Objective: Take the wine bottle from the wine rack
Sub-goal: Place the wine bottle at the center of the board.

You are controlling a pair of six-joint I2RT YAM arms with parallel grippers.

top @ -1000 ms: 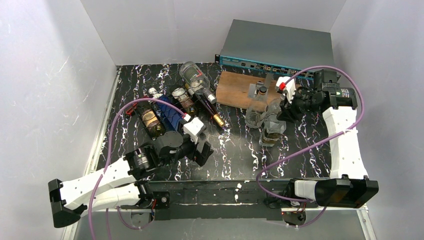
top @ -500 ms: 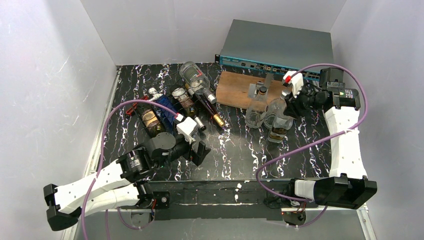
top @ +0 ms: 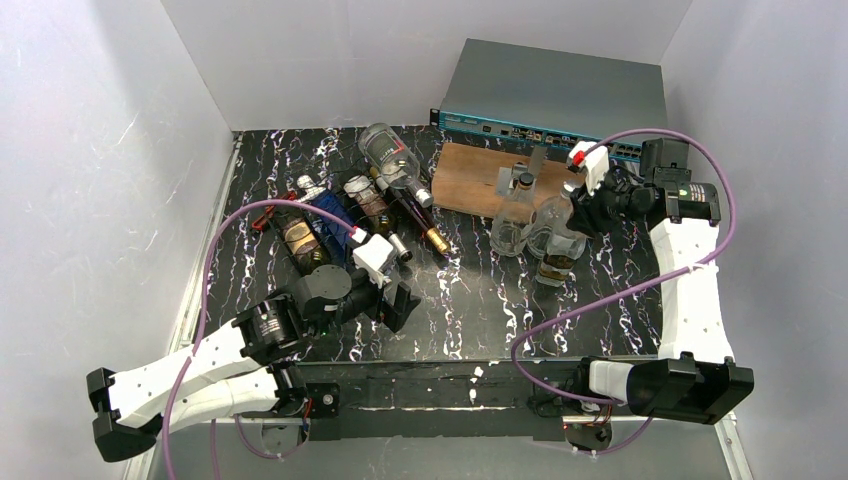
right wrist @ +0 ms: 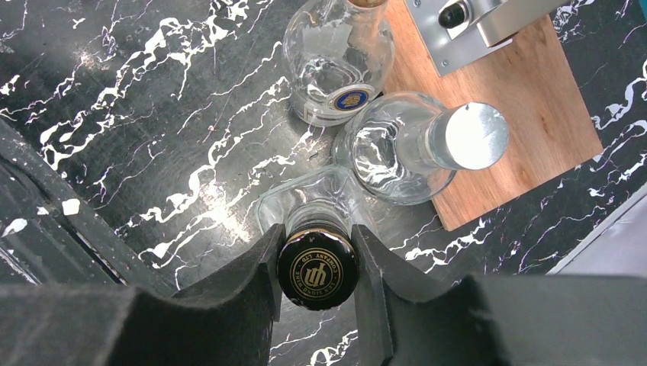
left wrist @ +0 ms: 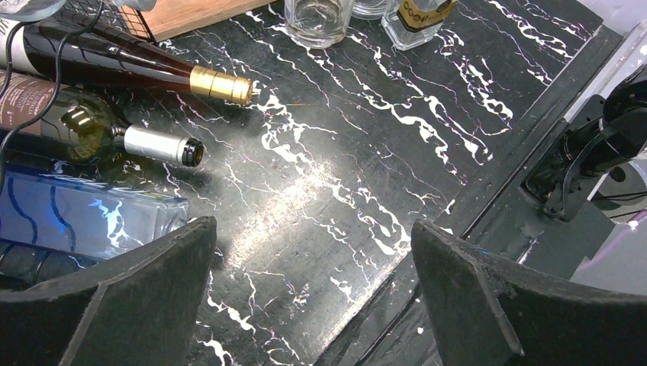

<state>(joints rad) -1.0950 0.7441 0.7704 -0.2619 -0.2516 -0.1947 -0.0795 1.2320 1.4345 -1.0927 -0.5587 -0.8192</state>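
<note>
The black wire wine rack (left wrist: 114,19) lies at the left with several bottles on it. Among them are a dark wine bottle (left wrist: 137,65) with a gold cap, one with a silver cap (left wrist: 156,145) and a blue-tinted one (left wrist: 84,217). My left gripper (left wrist: 313,229) hangs open over bare table in front of their necks, holding nothing. My right gripper (right wrist: 317,263) is shut on the black cap of a clear glass bottle (top: 556,258). That bottle is upright beside the wooden board.
Two more clear bottles (right wrist: 404,149) (right wrist: 339,57) stand close behind the held one, by the brown wooden board (right wrist: 519,114) with a metal fitting. A grey network box (top: 555,90) sits at the back. White walls enclose the black marbled table (left wrist: 366,145).
My right gripper has swung the clear bottle from a tilt to upright and shifted it slightly right. My left arm has barely moved, still open.
</note>
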